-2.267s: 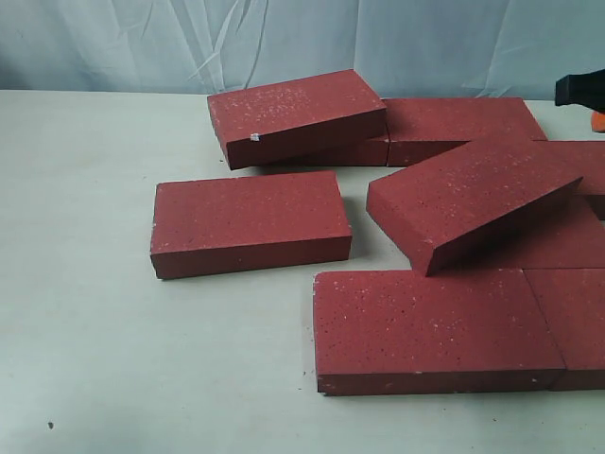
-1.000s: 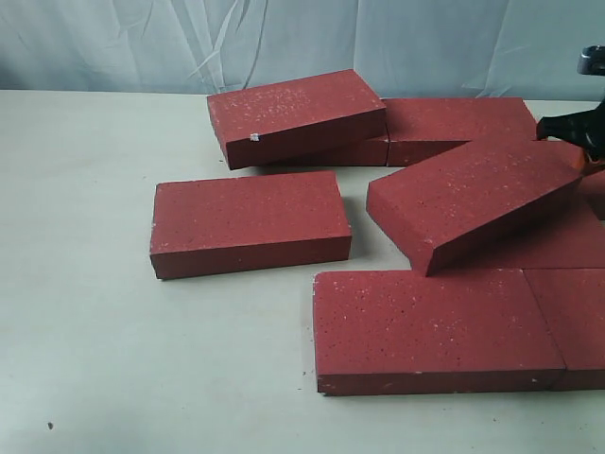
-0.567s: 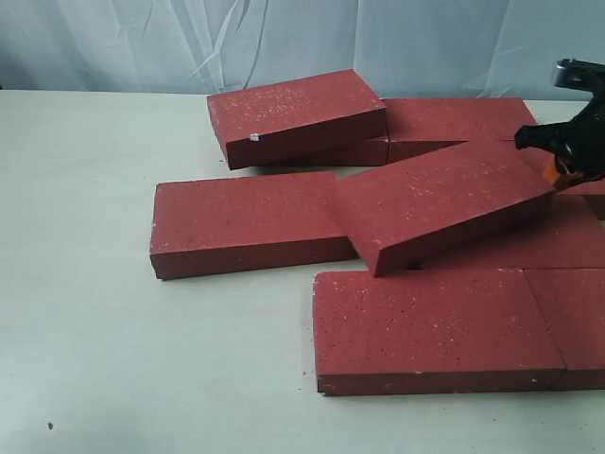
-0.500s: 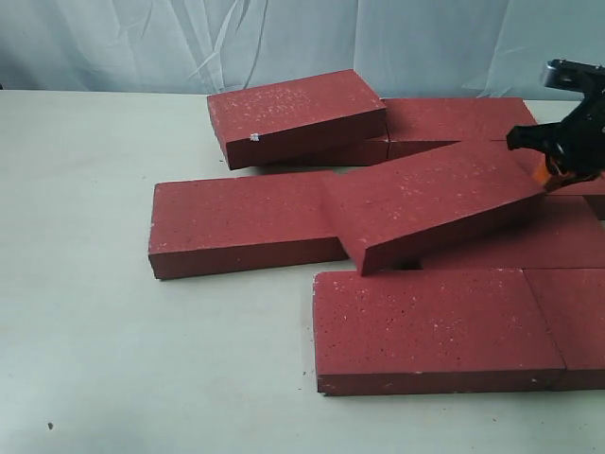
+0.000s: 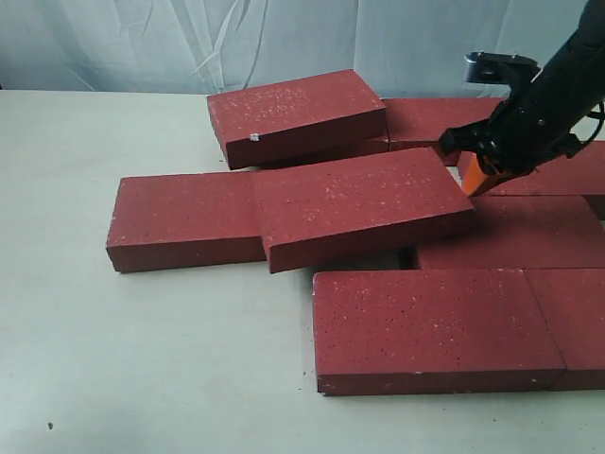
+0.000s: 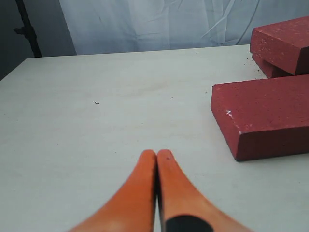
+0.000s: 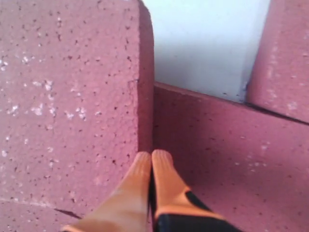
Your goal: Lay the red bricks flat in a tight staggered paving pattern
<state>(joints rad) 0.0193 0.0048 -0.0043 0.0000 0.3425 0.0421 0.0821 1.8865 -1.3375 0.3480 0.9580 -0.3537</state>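
Note:
Several red bricks lie on the pale table. One tilted brick (image 5: 364,203) rests with its right end on a flat brick (image 5: 510,241) and butts against the left brick (image 5: 184,218). My right gripper (image 5: 473,176) is shut and empty, its tips (image 7: 152,155) pressed to the end face of the tilted brick (image 7: 72,96). A brick with a small white chip (image 5: 295,113) leans on another at the back. My left gripper (image 6: 157,154) is shut over bare table, short of the left brick (image 6: 265,113); the exterior view does not show it.
A big flat brick (image 5: 430,326) lies at the front with another (image 5: 577,322) touching its right side. More bricks (image 5: 454,118) lie at the back right. Bare table (image 5: 113,359) spreads to the left and front. A wrinkled pale sheet hangs behind.
My right gripper came in from the right and pushed the tilted brick leftward. That brick met the left brick and shoved it leftward too. The other bricks stayed put.

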